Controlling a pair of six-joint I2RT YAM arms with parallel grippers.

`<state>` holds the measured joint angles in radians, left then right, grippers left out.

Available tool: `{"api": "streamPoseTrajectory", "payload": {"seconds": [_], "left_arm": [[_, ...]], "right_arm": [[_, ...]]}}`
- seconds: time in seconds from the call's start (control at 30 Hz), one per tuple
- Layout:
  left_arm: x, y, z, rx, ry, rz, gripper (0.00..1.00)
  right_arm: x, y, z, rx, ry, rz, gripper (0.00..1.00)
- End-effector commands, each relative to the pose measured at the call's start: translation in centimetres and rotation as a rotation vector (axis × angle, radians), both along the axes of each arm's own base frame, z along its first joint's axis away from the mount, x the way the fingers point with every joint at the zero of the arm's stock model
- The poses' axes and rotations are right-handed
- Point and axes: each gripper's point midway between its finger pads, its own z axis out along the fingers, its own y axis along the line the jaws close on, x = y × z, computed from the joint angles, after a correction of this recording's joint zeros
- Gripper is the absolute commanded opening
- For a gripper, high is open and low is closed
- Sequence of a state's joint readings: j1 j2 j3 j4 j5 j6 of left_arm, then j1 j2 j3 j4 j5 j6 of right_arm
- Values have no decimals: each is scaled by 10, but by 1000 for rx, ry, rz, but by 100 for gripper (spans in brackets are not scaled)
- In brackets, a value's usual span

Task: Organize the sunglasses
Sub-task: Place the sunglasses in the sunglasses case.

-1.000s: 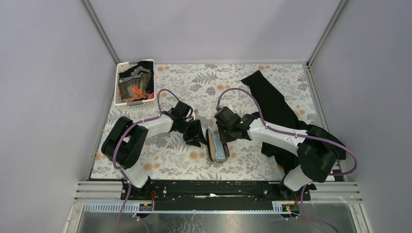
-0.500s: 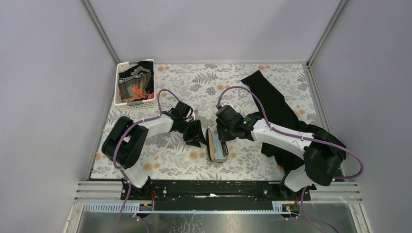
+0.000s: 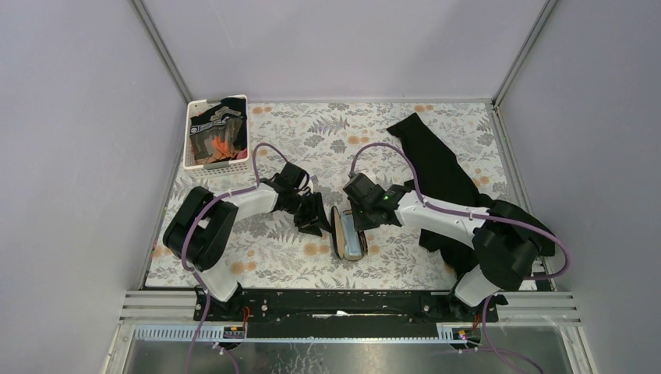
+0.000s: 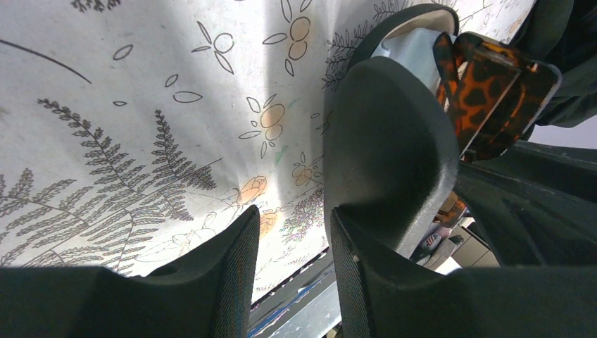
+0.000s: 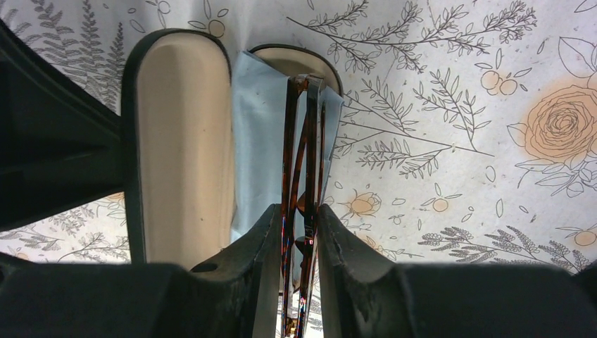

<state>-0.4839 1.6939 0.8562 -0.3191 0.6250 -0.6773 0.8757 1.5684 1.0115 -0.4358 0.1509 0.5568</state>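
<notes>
The table (image 3: 436,117) wore a printed floral sheet between plain lilac walls. From above, the case (image 3: 341,234) lay open mid-table, a white basket (image 3: 191,144) far off to its left rear and a limp black garment (image 3: 436,167) to its right. The left gripper (image 3: 318,222) sat against the case's left side and the right gripper (image 3: 360,220) over its far end.

On the left wrist, the jaws stood apart with only table between them, one fingertip touching the case's domed, matte black lid. The sunglasses (image 4: 493,91), glossy tortoiseshell, hung just beyond that lid. I judged that a finger sliding off the smooth curve would let the lid swing down onto the frame.

On the right wrist, the jaws were clamped on the folded sunglasses, held edge-on above the case's tray, over a soft light-blue cloth (image 5: 257,120) lining it. The lid's inside looked cream and smooth. The grip was on thin, slick plastic, so I feared a twist or slip. Letting go too high could tip the pair over the tray's rim onto the table, and dragging could bunch the cloth.
</notes>
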Motion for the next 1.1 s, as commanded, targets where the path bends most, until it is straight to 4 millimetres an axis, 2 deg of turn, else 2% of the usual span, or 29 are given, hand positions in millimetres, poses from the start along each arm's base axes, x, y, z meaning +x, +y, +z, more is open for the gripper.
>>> {"api": "streamPoseTrajectory", "payload": {"seconds": [0.0, 0.37, 0.43, 0.57, 0.67, 0.87, 1.07], "left_arm": [[4, -6, 0, -19, -31, -26, 47], [5, -6, 1, -21, -32, -26, 47], [5, -7, 1, -22, -33, -27, 47], [5, -8, 0, -20, -30, -31, 47], [4, -9, -1, -18, -27, -36, 47], [3, -11, -1, -19, -28, -42, 47], [4, -13, 1, -22, -32, -43, 47]], "right_arm": [[0, -5, -9, -45, 1, -15, 22], [-4, -10, -25, -90, 31, -5, 23], [-3, -9, -24, -87, 27, -7, 29], [-4, -4, -22, -77, 28, -5, 52], [-5, 2, -19, -49, 37, -9, 62], [-6, 10, -9, 11, 31, -18, 66], [-7, 16, 12, 86, 5, -17, 66]]}}
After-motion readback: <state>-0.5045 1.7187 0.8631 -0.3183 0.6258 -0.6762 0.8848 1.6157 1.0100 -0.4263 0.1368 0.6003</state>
